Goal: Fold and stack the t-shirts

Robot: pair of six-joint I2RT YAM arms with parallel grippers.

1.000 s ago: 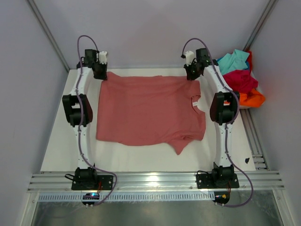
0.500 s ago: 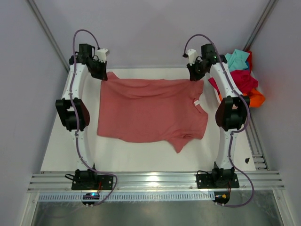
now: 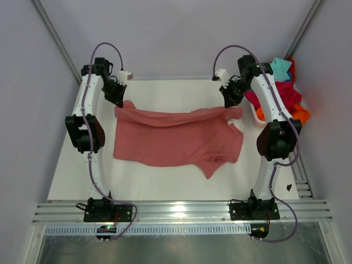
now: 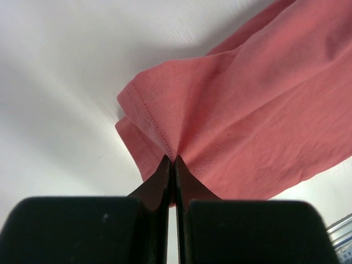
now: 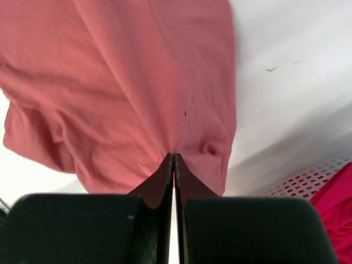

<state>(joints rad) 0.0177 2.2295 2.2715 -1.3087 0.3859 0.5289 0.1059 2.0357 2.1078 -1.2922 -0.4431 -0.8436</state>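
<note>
A salmon-pink t-shirt (image 3: 176,140) lies across the middle of the white table, its far edge lifted and drawn toward the near side. My left gripper (image 3: 117,99) is shut on the shirt's far left corner (image 4: 165,126). On the other side, my right gripper (image 3: 230,103) is shut on the far right corner (image 5: 181,121). Both pairs of black fingertips (image 4: 171,162) pinch a fold of the cloth. Crimson (image 3: 286,93), orange (image 3: 300,114) and turquoise (image 3: 280,67) t-shirts sit heaped at the far right.
A white perforated tub (image 3: 257,114) holds the heap of shirts at the table's right edge; its wall (image 5: 313,179) shows in the right wrist view. Metal rails (image 3: 181,212) run along the near edge, by both arm bases.
Both grippers have pulled the shirt's far edge up and toward the near side, so the cloth has begun to double over. The right arm has swung out to the right.
</note>
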